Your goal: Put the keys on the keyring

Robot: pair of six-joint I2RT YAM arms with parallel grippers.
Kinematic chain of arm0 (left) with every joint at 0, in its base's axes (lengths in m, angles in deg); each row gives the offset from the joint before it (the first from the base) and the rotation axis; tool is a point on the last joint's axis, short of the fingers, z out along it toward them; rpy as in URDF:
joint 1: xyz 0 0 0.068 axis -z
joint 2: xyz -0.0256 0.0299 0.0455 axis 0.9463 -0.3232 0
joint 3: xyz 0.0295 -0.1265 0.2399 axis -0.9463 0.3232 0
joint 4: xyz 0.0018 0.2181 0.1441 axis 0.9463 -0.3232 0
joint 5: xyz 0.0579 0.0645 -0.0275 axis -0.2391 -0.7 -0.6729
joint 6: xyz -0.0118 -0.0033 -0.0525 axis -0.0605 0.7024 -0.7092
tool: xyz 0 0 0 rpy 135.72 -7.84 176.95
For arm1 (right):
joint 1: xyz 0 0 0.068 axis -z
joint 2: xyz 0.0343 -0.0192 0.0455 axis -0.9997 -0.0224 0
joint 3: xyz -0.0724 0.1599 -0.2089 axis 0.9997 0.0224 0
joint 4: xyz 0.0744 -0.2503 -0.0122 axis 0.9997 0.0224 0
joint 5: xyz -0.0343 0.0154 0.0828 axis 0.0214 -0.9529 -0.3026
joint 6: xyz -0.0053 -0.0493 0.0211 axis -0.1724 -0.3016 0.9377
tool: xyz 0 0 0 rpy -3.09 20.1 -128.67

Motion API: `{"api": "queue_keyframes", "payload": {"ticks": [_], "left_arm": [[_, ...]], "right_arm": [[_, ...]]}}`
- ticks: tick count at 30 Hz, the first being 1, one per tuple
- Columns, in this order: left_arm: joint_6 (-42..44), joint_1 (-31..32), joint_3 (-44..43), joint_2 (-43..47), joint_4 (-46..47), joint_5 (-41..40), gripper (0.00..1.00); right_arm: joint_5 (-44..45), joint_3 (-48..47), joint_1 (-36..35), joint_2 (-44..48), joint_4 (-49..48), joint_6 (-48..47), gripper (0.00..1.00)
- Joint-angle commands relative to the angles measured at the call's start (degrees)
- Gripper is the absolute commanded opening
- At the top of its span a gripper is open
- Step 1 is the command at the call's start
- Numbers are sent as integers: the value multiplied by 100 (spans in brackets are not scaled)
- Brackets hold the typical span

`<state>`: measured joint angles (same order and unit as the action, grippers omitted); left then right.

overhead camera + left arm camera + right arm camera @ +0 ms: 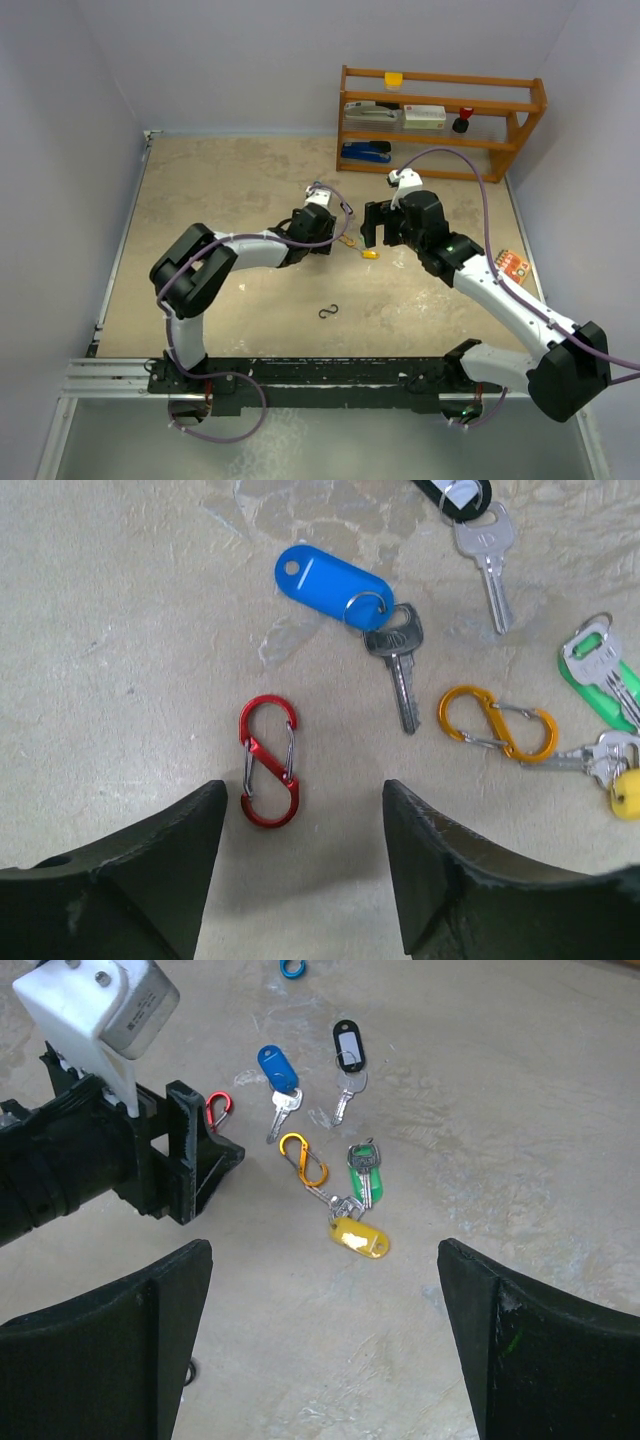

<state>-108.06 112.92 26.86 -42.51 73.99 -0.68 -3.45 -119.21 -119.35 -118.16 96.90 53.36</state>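
Beige tabletop [100, 630]: red S-carabiner [268, 762] lies partly between the left gripper's [302, 800] parted, empty fingers, blue-tagged key [340, 590] beyond, upper centre; right gripper [322, 1260] wide, holding nothing.

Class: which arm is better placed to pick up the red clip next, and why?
Left. The left gripper hangs over the red clip, open fingers either side. The right gripper, also open, is nearer the yellow-tagged key, apart from the clip.
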Motion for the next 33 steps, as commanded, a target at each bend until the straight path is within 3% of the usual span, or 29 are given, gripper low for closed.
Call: {"api": "queue_keyframes", "payload": {"ticks": [1,12,23,24,27,33], "left_arm": [[-75,56,-340,-235,-192,-577,59],[-141,57,-449,-415,-273,-838,46],[-133,58,-520,-502,-304,-821,39],[-126,58,-527,-503,-308,-810,34],[-111,54,-562,-562,-342,-790,3],[-106,55,-564,-572,-387,-798,0]], "right_arm": [[169,10,5,168,19,-87,97],[205,7,5,153,27,-101,97],[209,10,5,153,37,-101,97],[213,10,5,153,33,-100,97],[216,10,5,153,47,-98,97],[235,10,5,173,59,-109,97]]}}
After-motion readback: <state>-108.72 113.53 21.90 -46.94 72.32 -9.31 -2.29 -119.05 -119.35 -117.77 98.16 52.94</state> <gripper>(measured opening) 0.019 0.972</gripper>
